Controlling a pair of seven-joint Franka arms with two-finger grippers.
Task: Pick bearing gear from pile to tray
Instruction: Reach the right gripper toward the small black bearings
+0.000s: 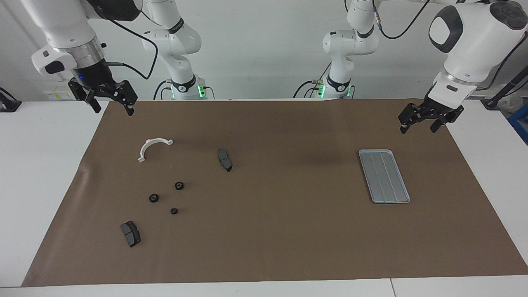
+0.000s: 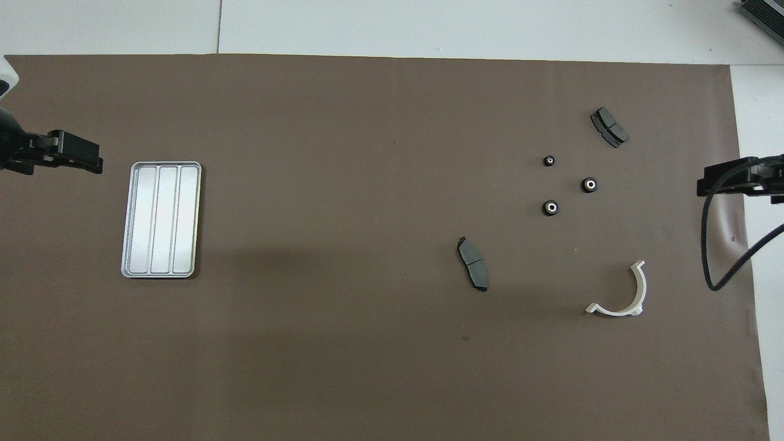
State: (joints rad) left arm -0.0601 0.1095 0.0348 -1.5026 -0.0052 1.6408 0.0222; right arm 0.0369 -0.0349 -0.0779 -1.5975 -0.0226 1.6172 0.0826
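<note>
Bearing gears, three small black round parts with pale centres, lie loose on the brown paper mat (image 1: 288, 231) that covers the white table (image 1: 41, 165): one (image 1: 179, 185) nearest the robots, a second (image 1: 154, 198) at about eight o'clock from it in the facing view, and the smallest (image 1: 174, 211) at about six o'clock from the first. Around them sit the rest of the pile: a white plastic half-ring (image 1: 153, 147) at eleven o'clock from the gears, a dark grey wedge-like pad (image 1: 225, 159) at two o'clock, and another dark grey pad (image 1: 130, 233) at seven o'clock, farthest from the robots.

At the left arm's end of the table, well apart from the pile, the flat silver-grey metal tray (image 1: 384, 176) with its raised rim and lengthwise grooves holds nothing.

Neither arm has a part. Up in the air over the mat's corner at the right arm's end, the right end effector (image 1: 108, 101) is released and empty, the half-ring being the nearest piece below it. Over the mat's edge just by the tray, the left end effector (image 1: 420, 123) hangs with its fingers likewise spread and empty.

By this layout the job looks not yet begun: no gear is gripped, none is in the tray, and all three are left to pick and carry across.
</note>
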